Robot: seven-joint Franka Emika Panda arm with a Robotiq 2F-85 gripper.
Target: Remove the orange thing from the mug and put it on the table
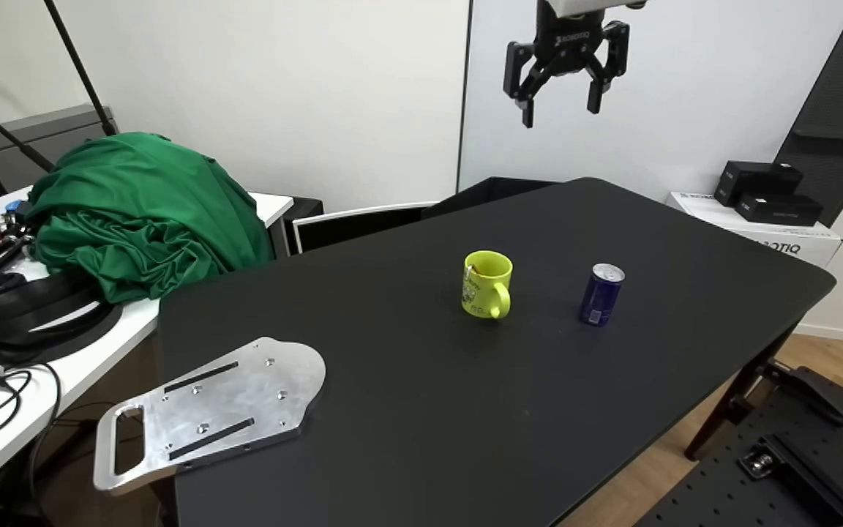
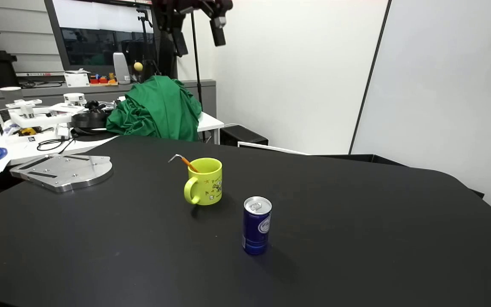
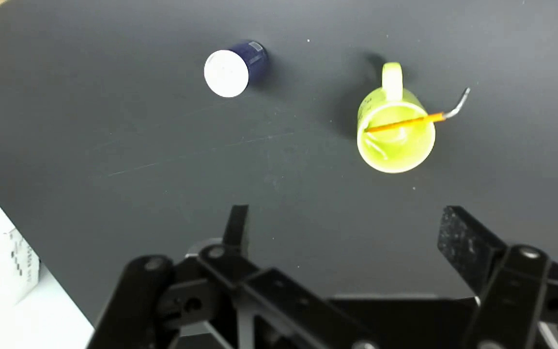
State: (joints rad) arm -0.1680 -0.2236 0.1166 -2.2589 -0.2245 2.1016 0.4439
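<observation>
The yellow-green mug stands upright on the black table and shows in both exterior views. The orange thing is a slim orange stick with a bent silver tip. It leans in the mug, its tip sticking out over the rim. In the wrist view the orange thing lies across the opening of the mug, tip to the right. My gripper is open and empty, high above the table and apart from the mug. In the wrist view the fingers are wide apart.
A dark blue can stands upright near the mug and shows in the wrist view. A silver metal plate lies at the table's edge. A green cloth sits on a cluttered white desk beside the table.
</observation>
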